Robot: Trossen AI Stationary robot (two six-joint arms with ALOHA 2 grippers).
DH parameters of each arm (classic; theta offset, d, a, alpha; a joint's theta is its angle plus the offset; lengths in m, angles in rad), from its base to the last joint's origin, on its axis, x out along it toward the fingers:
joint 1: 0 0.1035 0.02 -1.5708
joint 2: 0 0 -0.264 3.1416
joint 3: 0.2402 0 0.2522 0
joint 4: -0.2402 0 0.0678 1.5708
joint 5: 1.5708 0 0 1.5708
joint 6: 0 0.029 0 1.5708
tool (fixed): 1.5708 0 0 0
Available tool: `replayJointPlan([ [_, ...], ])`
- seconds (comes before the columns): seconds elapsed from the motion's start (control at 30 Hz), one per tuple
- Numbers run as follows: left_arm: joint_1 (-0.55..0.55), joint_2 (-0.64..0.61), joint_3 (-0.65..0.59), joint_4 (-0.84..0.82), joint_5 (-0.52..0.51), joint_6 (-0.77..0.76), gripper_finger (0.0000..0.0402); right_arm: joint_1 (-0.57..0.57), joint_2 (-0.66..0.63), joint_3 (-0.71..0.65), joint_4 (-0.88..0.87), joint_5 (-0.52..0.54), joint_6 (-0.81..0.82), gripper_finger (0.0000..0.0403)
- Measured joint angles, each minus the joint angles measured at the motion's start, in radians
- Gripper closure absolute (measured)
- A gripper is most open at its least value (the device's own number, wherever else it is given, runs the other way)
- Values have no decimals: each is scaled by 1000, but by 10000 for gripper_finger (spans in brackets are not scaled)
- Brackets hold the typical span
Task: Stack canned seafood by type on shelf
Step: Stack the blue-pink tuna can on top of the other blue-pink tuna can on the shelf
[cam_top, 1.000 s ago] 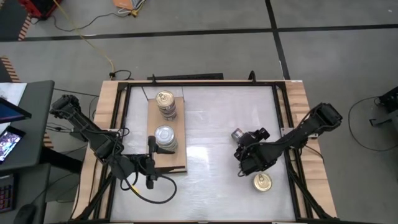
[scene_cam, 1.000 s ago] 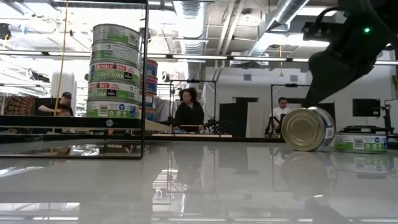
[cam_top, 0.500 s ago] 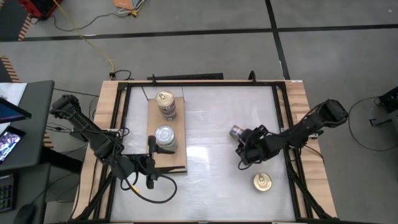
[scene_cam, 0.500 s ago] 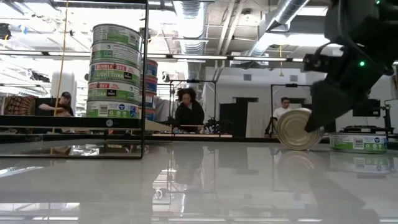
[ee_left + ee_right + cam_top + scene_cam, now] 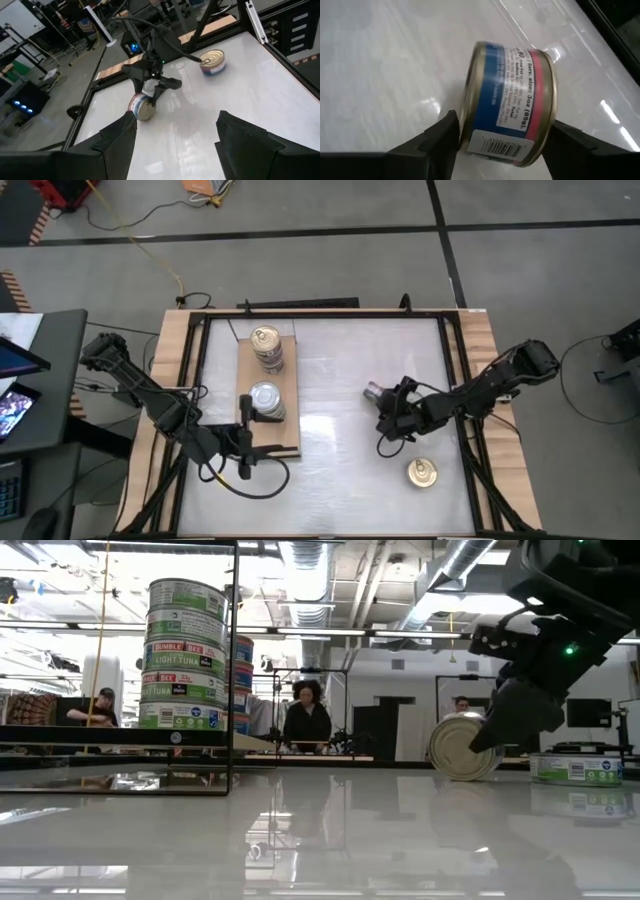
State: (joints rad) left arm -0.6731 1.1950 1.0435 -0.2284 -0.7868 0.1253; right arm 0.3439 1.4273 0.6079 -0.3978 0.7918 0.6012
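Two stacks are standing on the shelf (image 5: 268,442); your right pincer (image 5: 383,408) is pinching a tipped tin (image 5: 507,125); the gold-topped tin (image 5: 422,472) is waiting on the counter (image 5: 340,480); your left pincer (image 5: 172,137) is idling spread.

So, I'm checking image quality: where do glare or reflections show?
Low view: the glossy tabletop mirrors the tin stack, under bright ceiling lights. Right wrist view: light streaks on the table beside the tin on edge. High view: a bright glare patch on the table just right of the shelf.
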Motion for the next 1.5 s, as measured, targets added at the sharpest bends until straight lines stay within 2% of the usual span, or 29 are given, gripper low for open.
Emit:
replayJointPlan([
  [0.2,28,7,0,-39,-24,-91,137,5,0,0,10,0,-13,181],
  [0.33,68,25,1,-68,7,-97,137,10,0,0,58,6,-77,183],
  [0.43,103,32,27,-73,12,-67,137,5,-11,11,110,54,-165,183],
  [0.57,150,32,66,-74,-25,-1,137,-23,-34,84,232,148,-397,183],
  [0.67,190,32,90,-122,-53,35,137,-48,-44,143,384,154,-640,183],
  [0.8,251,34,108,-164,-17,29,137,-63,-46,186,628,91,-936,183],
  [0.9,284,60,108,-162,-28,57,137,-65,-46,190,754,21,-1065,183],
  [1.03,303,112,108,-96,-105,173,137,-65,-46,190,830,-28,-1112,183],
  [1.17,311,157,114,-14,-127,254,127,-64,-34,190,842,-30,-1117,183],
  [1.4,311,270,234,-24,-129,347,80,-60,-25,190,850,-31,-1127,182],
  [1.5,319,333,305,-88,-134,372,63,-55,-24,190,852,-31,-1131,182],
])
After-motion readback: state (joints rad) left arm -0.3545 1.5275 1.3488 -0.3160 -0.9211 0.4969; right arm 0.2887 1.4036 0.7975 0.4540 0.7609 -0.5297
